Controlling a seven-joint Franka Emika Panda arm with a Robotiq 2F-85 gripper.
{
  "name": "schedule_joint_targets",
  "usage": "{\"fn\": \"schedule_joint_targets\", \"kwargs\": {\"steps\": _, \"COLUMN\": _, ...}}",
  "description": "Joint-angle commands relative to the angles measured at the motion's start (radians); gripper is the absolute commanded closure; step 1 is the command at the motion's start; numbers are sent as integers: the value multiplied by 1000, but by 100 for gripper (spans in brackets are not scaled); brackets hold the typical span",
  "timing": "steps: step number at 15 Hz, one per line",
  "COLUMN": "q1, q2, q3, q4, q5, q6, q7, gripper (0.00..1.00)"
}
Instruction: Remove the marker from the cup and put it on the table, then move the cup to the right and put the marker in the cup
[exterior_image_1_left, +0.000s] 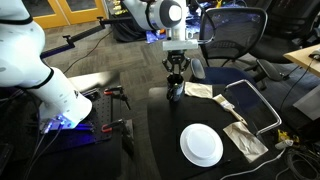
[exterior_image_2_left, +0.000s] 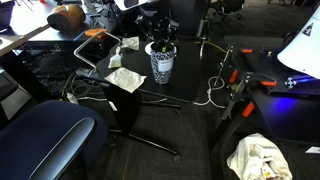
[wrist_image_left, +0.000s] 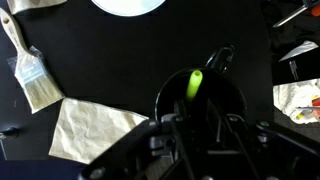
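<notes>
Marker (wrist_image_left: 194, 84) (yellow-green, stubby) stands inside black-and-white patterned cup (wrist_image_left: 228, 97).

Readable text: none in any view.
Cup (exterior_image_2_left: 160, 64): pale marks on its wall in an exterior view, too small to make out as letters.
</notes>
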Motion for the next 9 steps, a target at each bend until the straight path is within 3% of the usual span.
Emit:
{"fn": "schedule_joint_targets", "kwargs": {"steps": 1, "q1": -10, "q2": 35, "q3": -7, "q4": 30, "q5": 1, "q6": 21, "q7": -40, "gripper": 69}}
{"fn": "schedule_joint_targets", "kwargs": {"steps": 9, "q1": -13, "q2": 86, "q3": -7, "q4": 61, "q5": 2, "q6": 20, "q7": -52, "gripper": 66}}
